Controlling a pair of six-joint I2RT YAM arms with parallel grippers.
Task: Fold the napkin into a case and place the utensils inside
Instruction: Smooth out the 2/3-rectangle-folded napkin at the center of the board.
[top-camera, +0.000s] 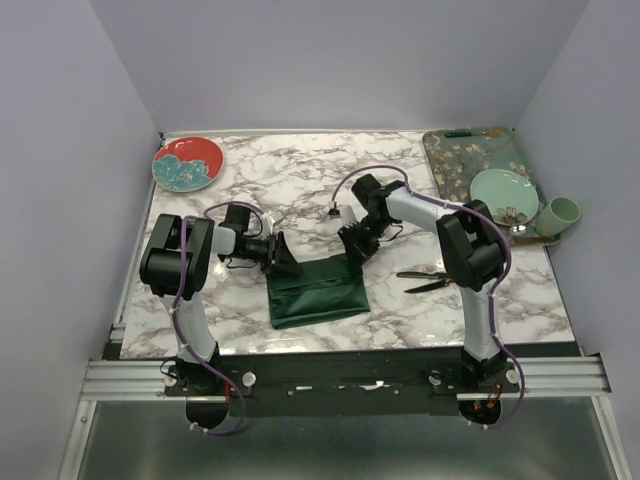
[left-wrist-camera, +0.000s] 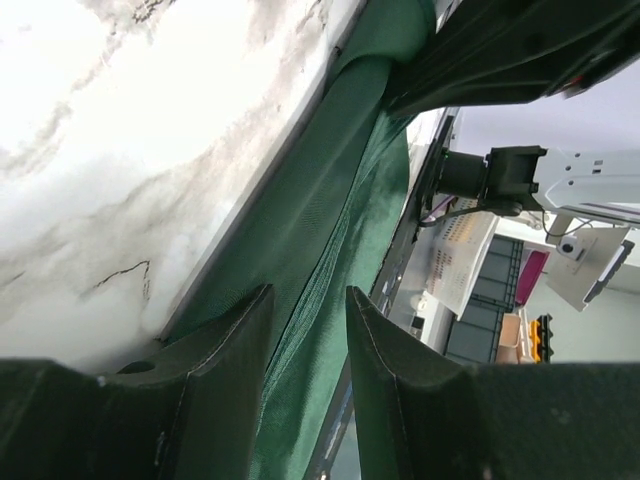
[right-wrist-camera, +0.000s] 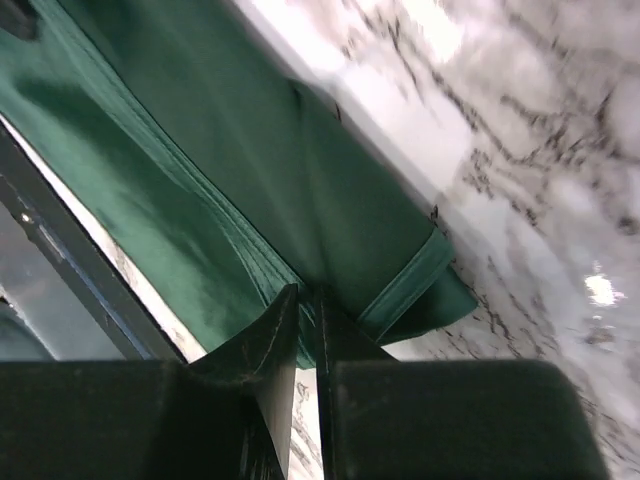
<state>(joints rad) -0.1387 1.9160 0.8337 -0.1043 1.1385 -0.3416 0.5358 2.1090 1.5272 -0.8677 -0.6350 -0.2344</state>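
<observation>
The dark green napkin (top-camera: 318, 292) lies folded into a rough rectangle on the marble table, near its front. My left gripper (top-camera: 285, 258) is at the cloth's upper left corner. In the left wrist view the left gripper (left-wrist-camera: 308, 292) stands open, astride a hemmed edge of the napkin (left-wrist-camera: 330, 180). My right gripper (top-camera: 355, 243) is at the upper right corner. In the right wrist view the right gripper (right-wrist-camera: 308, 292) is pinched shut on a fold of the napkin (right-wrist-camera: 200, 150). Two black utensils (top-camera: 428, 281) lie on the marble just right of the cloth, beside the right arm.
A red floral plate (top-camera: 187, 163) sits at the back left. A teal floral tray (top-camera: 480, 160) at the back right carries a pale green plate (top-camera: 503, 190), with a green cup (top-camera: 561, 213) beside it. Purple cables run along both arms.
</observation>
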